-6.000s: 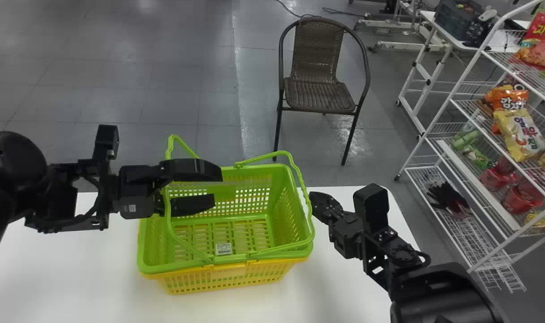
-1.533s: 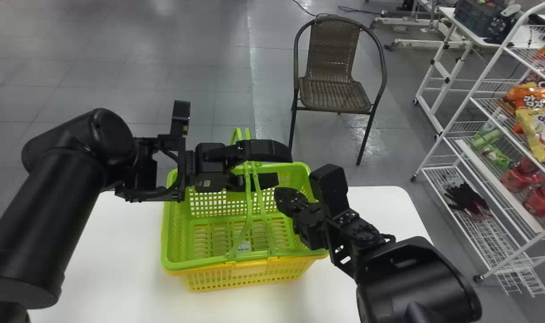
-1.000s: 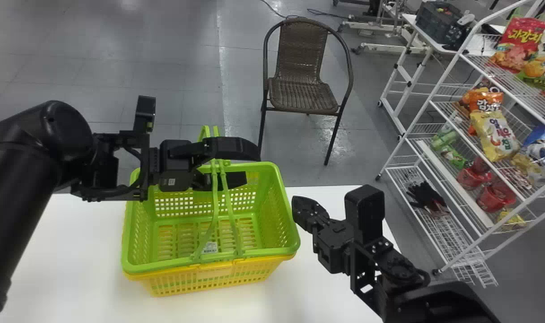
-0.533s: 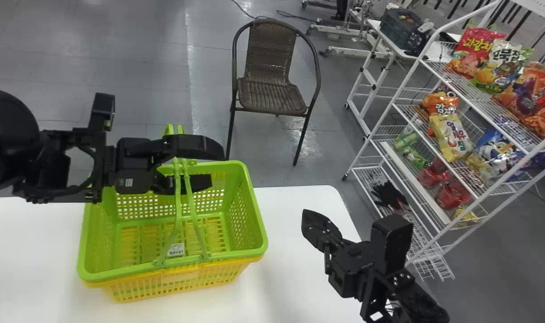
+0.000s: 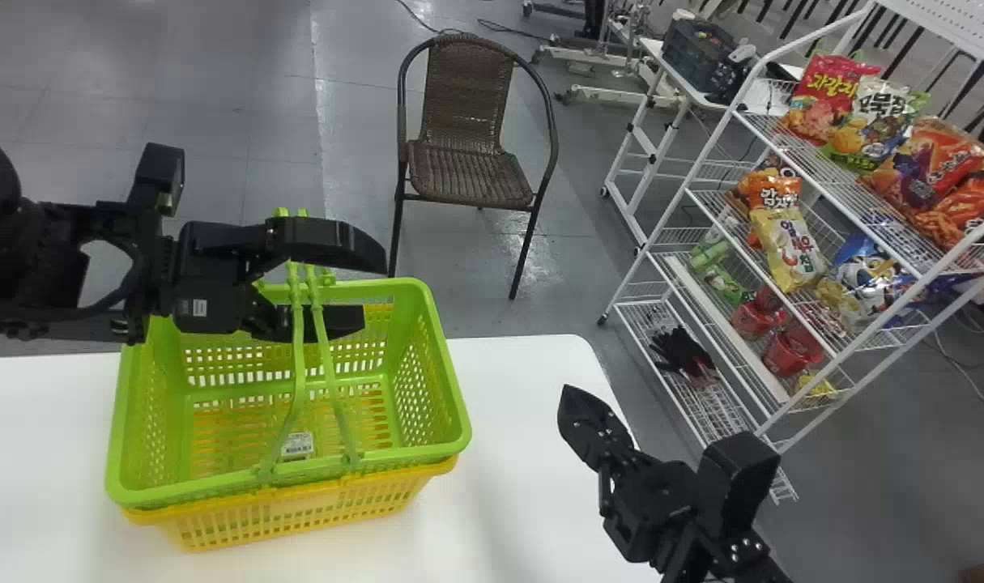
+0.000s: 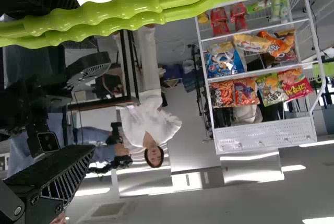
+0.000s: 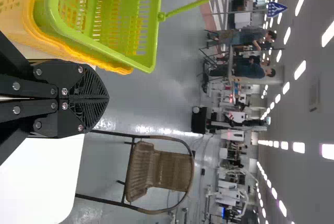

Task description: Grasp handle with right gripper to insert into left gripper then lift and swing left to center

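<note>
Left gripper (image 5: 370, 291) has risen, fingers spread around the handles (image 5: 299, 340); right wrist view shows the right gripper's (image 5: 568, 398) fingers pressed together.

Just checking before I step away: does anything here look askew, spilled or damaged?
Nothing stands out: the green basket sits in the yellow basket, its handles stand together at the left gripper, and I see no spill or damage.

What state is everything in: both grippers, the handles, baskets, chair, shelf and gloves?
Left gripper: jaws open
Right gripper: jaws shut
Green handles: raised, side by side
Green basket: nested in the yellow one
Yellow basket: upright
Chair: upright, unoccupied
Shelf: stocked with snacks
Gloves: lying on the bottom rack
</note>
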